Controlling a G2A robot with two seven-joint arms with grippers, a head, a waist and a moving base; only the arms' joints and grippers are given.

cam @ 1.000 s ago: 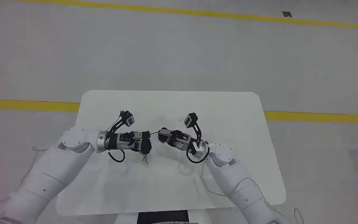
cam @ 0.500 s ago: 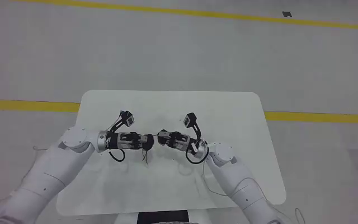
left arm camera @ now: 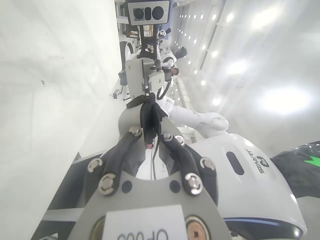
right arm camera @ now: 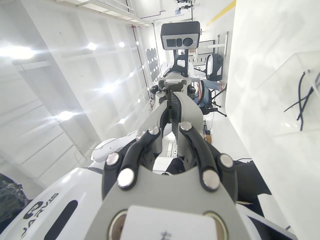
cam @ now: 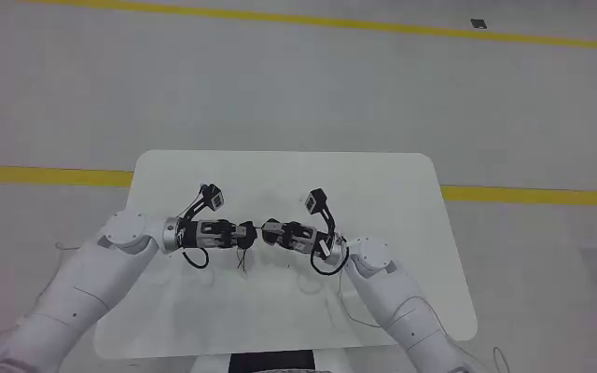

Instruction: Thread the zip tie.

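Zip tie (right arm camera: 170, 112) threading looked mid-step over the table (cam: 401, 186): left gripper (cam: 244, 233) and right gripper (cam: 267, 230) hung almost tip to tip, each pinching the strap. Next, probably, tail needed lining squarely into head.

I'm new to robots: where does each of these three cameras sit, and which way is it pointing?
Top view: on the robot above its arms, looking down at the white table; both arms show, left gripper and right gripper nearly meeting.
Left wrist view: on the left wrist, looking along its own fingers, shut on the zip tie, toward the right arm's camera.
Right wrist view: on the right wrist, looking along its own fingers toward the left arm's camera.
Shared: the wrist views face each other.
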